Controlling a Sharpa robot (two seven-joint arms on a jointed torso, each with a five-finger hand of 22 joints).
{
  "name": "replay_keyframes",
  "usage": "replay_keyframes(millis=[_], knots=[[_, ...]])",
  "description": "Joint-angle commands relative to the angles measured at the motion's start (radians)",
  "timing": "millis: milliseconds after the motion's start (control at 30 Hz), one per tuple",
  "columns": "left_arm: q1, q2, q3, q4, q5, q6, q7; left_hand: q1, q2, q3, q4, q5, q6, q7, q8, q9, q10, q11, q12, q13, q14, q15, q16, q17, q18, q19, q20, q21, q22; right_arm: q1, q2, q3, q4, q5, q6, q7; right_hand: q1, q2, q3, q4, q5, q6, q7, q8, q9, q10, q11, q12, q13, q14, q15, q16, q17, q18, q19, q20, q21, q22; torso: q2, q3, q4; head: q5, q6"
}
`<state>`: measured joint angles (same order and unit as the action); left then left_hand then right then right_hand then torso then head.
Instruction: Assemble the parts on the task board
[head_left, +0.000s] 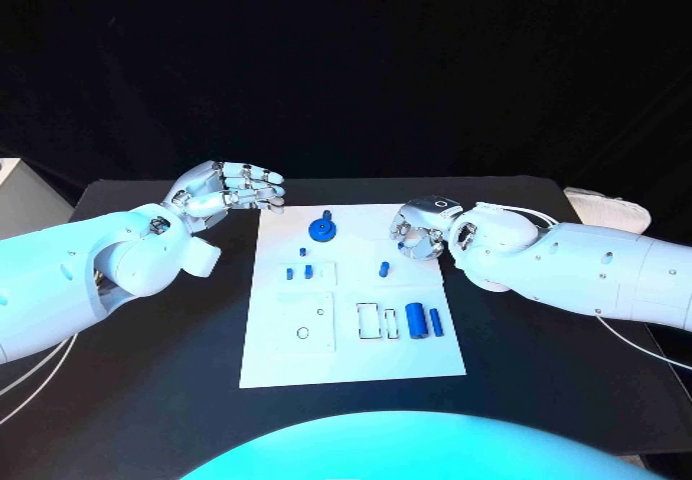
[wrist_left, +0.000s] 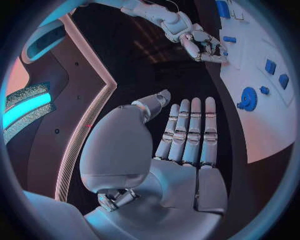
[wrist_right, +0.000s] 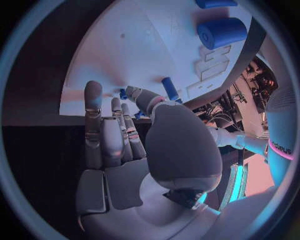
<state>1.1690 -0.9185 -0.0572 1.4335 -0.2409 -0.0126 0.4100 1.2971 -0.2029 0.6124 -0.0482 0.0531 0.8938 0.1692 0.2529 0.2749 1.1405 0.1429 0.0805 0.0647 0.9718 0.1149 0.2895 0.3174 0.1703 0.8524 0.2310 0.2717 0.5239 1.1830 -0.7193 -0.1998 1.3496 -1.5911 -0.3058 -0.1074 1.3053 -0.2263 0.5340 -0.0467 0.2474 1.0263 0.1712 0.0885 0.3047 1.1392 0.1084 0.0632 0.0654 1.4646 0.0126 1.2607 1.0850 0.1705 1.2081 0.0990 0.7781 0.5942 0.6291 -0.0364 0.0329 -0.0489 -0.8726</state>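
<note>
Black tabletop (head_left: 173, 400) carries the white board (head_left: 353, 350); both robot hands, left (head_left: 231, 190) and right (head_left: 421, 230), hover partly open, empty; better approach a blue piece (head_left: 385, 268) slowly from above

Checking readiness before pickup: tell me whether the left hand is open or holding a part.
Partly open: the left hand holds nothing; its fingers lie straight, beside the task board.

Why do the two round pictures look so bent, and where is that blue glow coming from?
Both wrist views are fisheye: the task board has curved edges there, and a dark ring frames each circle. In the head view, cyan light tints the arms and the left hand; its source is not visible. The black table stays dim, without glare.
</note>
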Motion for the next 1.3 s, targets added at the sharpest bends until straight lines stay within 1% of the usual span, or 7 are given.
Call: replay_keyframes(millis=[33, 267, 467, 567, 833, 1067, 1300], knots=[[0.000, 0.002, 0.001, 0.004, 0.022, -0.008, 0.026, 0.007, 0.000, -0.006, -0.002, 0.003, 0.002, 0.010, -0.006, -0.002, 0.005, 0.002, -0.007, 0.001, 0.005, 0.001, -0.007, -0.002, 0.011, 0.006, 0.002, -0.006, -0.002, -0.002, 0.004, -0.001, -0.004, -0.020, 0.022, -0.011, -0.004, 0.005, 0.004, 0.010, -0.006, 0.014, -0.001, 0.006, 0.003, 0.008, -0.004, 0.004, 0.001, 0.039, 0.003, 0.011, 0.010, 0.002, 0.014, 0.000, 0.012, 0.015, 0.000, -0.0001, 0.0001, 0.003, 0.000], [0.000, 0.002, 0.001, 0.004, 0.024, -0.016, 0.026, 0.007, 0.001, -0.006, -0.002, 0.003, 0.003, 0.013, -0.007, -0.002, 0.006, 0.001, -0.008, 0.002, 0.010, 0.000, -0.009, -0.001, 0.011, 0.010, 0.002, -0.010, -0.006, -0.005, 0.010, -0.003, -0.009, -0.021, 0.034, -0.022, -0.002, 0.011, 0.021, 0.016, -0.006, 0.027, -0.005, 0.012, 0.008, 0.024, -0.009, 0.006, 0.002, 0.037, -0.001, 0.027, 0.018, 0.000, 0.024, -0.001, 0.025, 0.033, 0.000, -0.0008, -0.0005, 0.001, 0.000], [0.000, 0.001, 0.001, 0.003, 0.024, -0.020, 0.024, 0.007, 0.001, -0.007, -0.002, 0.003, 0.004, 0.015, -0.007, -0.002, 0.006, 0.001, -0.009, 0.002, 0.012, 0.000, -0.011, -0.001, 0.011, 0.011, 0.002, -0.012, -0.008, -0.008, 0.011, -0.003, -0.009, -0.027, 0.041, -0.027, 0.002, 0.016, 0.037, 0.018, -0.006, 0.044, -0.012, 0.022, 0.015, 0.049, -0.016, 0.009, 0.003, 0.035, -0.006, 0.042, 0.028, -0.003, 0.034, -0.004, 0.043, 0.056, -0.001, 0.0002, -0.0004, 0.003, 0.000], [0.000, 0.001, 0.001, 0.003, 0.024, -0.021, 0.022, 0.007, 0.002, -0.007, -0.002, 0.003, 0.004, 0.016, -0.007, -0.002, 0.006, 0.001, -0.009, 0.002, 0.013, 0.000, -0.011, -0.001, 0.011, 0.012, 0.002, -0.013, -0.009, -0.009, 0.012, -0.004, -0.008, -0.033, 0.043, -0.030, 0.010, 0.023, 0.055, 0.016, -0.026, 0.061, -0.020, 0.035, 0.025, 0.076, -0.024, 0.011, 0.005, 0.034, -0.014, 0.055, 0.036, -0.007, 0.043, -0.009, 0.064, 0.083, -0.001, 0.0001, -0.0007, 0.002, 0.000], [0.000, 0.000, 0.001, 0.002, 0.024, -0.021, 0.018, 0.009, 0.004, -0.006, -0.002, 0.003, 0.005, 0.017, -0.007, -0.002, 0.006, 0.001, -0.010, 0.002, 0.015, 0.000, -0.013, -0.001, 0.011, 0.014, 0.001, -0.015, -0.011, -0.012, 0.013, -0.004, -0.005, -0.062, 0.038, -0.055, 0.035, 0.046, 0.089, -0.001, -0.041, 0.083, -0.028, 0.055, 0.043, 0.115, -0.035, 0.009, 0.008, 0.030, -0.024, 0.068, 0.037, -0.010, 0.048, -0.018, 0.090, 0.117, -0.001, 0.0002, -0.0008, 0.003, 0.000], [0.000, 0.000, 0.001, 0.001, 0.024, -0.020, 0.017, 0.009, 0.004, -0.006, -0.002, 0.003, 0.005, 0.017, -0.007, -0.002, 0.006, 0.001, -0.010, 0.002, 0.015, 0.000, -0.013, -0.001, 0.011, 0.014, 0.001, -0.015, -0.011, -0.015, 0.014, -0.004, -0.002, -0.088, 0.012, -0.075, 0.062, 0.071, 0.121, -0.027, -0.044, 0.093, -0.031, 0.068, 0.056, 0.139, -0.040, 0.007, 0.010, 0.033, -0.030, 0.085, 0.053, -0.016, 0.054, -0.026, 0.135, 0.170, -0.001, 0.0001, -0.0009, 0.002, 0.000], [0.000, 0.001, 0.001, 0.000, 0.025, -0.018, 0.017, 0.010, 0.004, -0.006, -0.003, 0.003, 0.005, 0.018, -0.008, -0.003, 0.006, 0.001, -0.011, 0.002, 0.016, 0.000, -0.014, 0.000, 0.011, 0.015, 0.001, -0.016, -0.012, -0.016, 0.010, -0.004, 0.006, -0.098, -0.051, -0.081, 0.065, 0.077, 0.134, -0.035, -0.048, 0.096, -0.033, 0.072, 0.061, 0.147, -0.042, 0.006, 0.011, 0.035, -0.033, 0.093, 0.061, -0.021, 0.061, -0.028, 0.165, 0.204, -0.001, -0.0002, -0.0012, 0.002, 0.000]])
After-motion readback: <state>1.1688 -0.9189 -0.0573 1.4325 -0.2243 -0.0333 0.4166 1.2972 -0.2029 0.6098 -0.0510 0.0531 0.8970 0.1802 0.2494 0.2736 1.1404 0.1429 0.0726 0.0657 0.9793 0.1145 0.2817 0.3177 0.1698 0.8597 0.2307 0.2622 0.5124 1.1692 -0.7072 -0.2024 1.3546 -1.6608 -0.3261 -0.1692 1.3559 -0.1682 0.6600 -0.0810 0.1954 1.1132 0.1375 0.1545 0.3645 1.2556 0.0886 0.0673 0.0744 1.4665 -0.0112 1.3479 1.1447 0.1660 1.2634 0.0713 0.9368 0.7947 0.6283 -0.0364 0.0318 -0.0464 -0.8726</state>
